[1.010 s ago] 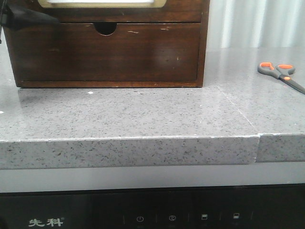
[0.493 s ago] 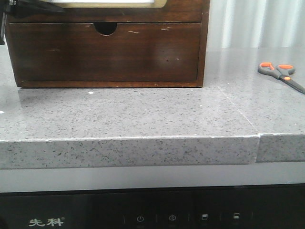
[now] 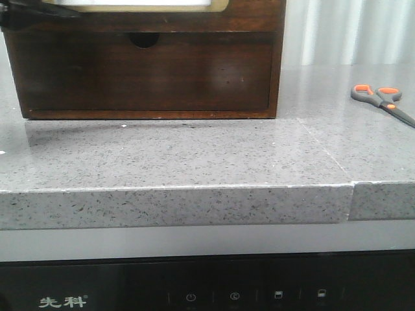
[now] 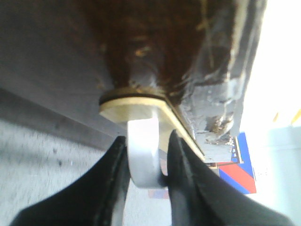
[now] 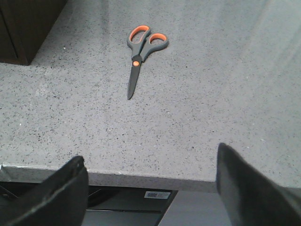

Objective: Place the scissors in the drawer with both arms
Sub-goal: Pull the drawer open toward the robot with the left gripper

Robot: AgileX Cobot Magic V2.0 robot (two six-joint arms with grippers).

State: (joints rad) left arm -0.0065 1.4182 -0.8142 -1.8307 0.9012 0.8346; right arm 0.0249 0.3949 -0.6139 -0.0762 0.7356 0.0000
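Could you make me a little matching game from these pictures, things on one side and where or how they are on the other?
Things:
1. scissors
2. left gripper
3. right gripper
4. drawer

States:
A. open, above the counter's edge
B. lying flat and closed on the grey counter
C. closed on a whitish handle
D. in the bottom of the wooden box

Pairs: 1-B, 2-C, 3-A, 4-D
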